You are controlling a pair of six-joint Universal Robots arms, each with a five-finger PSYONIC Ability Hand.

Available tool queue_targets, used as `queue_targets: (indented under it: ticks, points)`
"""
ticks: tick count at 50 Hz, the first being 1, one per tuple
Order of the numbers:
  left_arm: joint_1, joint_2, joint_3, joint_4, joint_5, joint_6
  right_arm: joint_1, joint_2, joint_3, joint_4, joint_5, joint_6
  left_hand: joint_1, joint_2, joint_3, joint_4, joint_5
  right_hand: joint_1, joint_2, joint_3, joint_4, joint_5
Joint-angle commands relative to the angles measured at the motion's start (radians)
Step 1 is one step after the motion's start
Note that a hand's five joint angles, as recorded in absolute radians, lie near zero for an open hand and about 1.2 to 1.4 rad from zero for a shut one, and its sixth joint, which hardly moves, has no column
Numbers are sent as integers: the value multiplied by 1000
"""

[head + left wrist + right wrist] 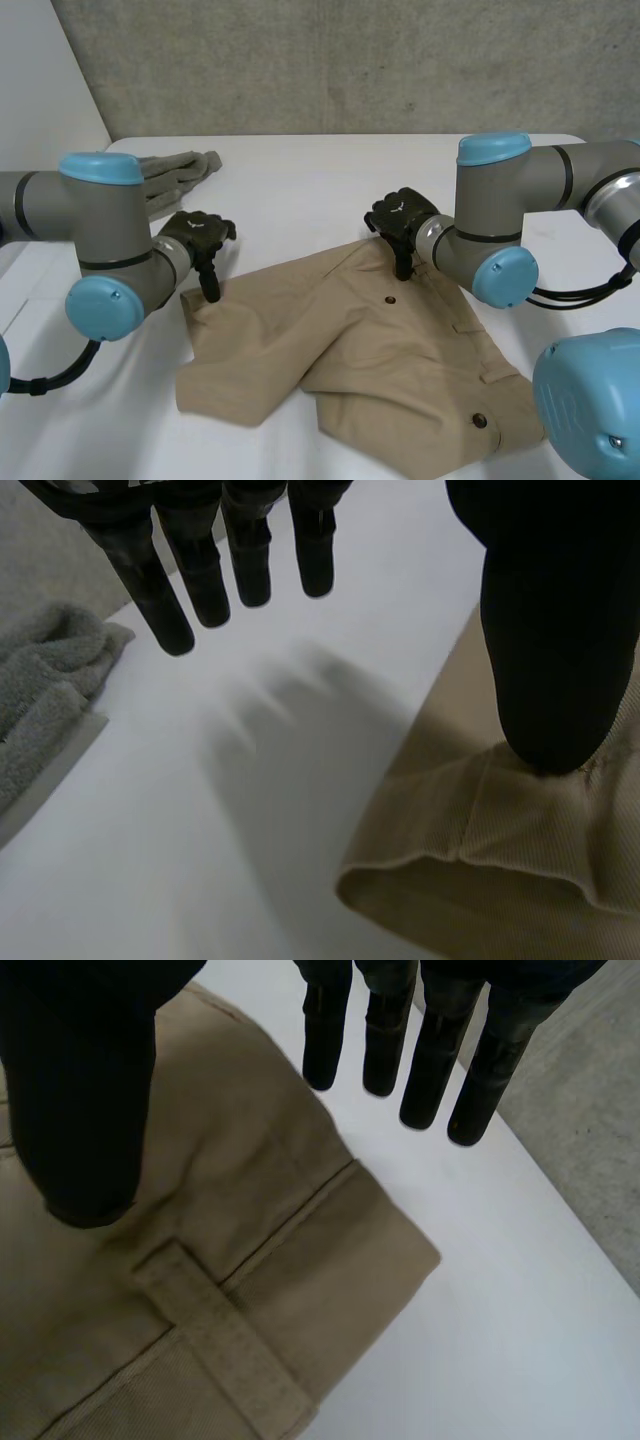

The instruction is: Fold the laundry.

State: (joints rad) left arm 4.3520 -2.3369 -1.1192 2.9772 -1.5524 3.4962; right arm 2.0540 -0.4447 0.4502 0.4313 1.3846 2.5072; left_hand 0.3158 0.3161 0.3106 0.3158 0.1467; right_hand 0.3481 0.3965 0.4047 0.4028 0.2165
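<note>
Tan trousers (400, 350) are spread on a white table (300, 190) before a concrete wall (350, 60), and a grey towel (180, 170) is laid at its far left. The fingers of both hands are held straight, apart from the thumb. The thumb of the left hand (200, 235) is set on a leg hem and that of the right hand (400, 215) on the cloth just below the waistband.

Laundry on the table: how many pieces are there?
2. Tan trousers lie crumpled in the middle of the table; a grey cloth lies at its far left edge. Anything under the trousers would be hidden.
</note>
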Motion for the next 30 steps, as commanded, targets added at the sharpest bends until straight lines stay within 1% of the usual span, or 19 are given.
queue_targets:
  ticks: [1,3,4,6,10,11,20,25,29,30]
  points:
    - [0,-16,-5,-4,-2,14,0,24,5,1,-1,-5,229,229,234,229,224,297,249,241,243,254]
    - [0,-16,-11,-18,-2,27,0,29,5,1,-1,-5,285,285,290,285,280,376,328,320,322,333]
    - [-2,-16,-13,-26,-2,32,0,31,5,3,-1,-5,294,294,299,294,289,476,427,419,421,433]
    - [-2,-15,-14,-50,-2,46,0,32,7,3,-1,-5,361,361,366,361,356,573,525,517,518,530]
    - [-2,-12,-16,-90,-8,73,0,24,7,4,-1,-7,385,385,390,385,380,1007,959,950,952,964]
    - [-2,-12,-16,-93,-11,79,2,18,7,4,-2,-5,385,385,390,385,380,1048,999,991,993,1005]
    - [-5,4,-21,-93,-15,92,-1,-43,25,12,-9,7,356,355,361,356,350,1048,1000,992,993,1005]
    - [-8,10,-28,-93,-15,93,-11,-133,114,3,-24,7,373,373,378,373,368,1048,1000,992,993,1005]
    - [-11,8,-30,-92,-14,93,-12,-199,185,-8,-30,7,587,587,592,587,582,1048,1000,992,993,1005]
    - [-11,8,-30,-92,-14,93,-12,-210,199,-9,-33,6,753,753,759,753,748,1048,1000,992,993,1005]
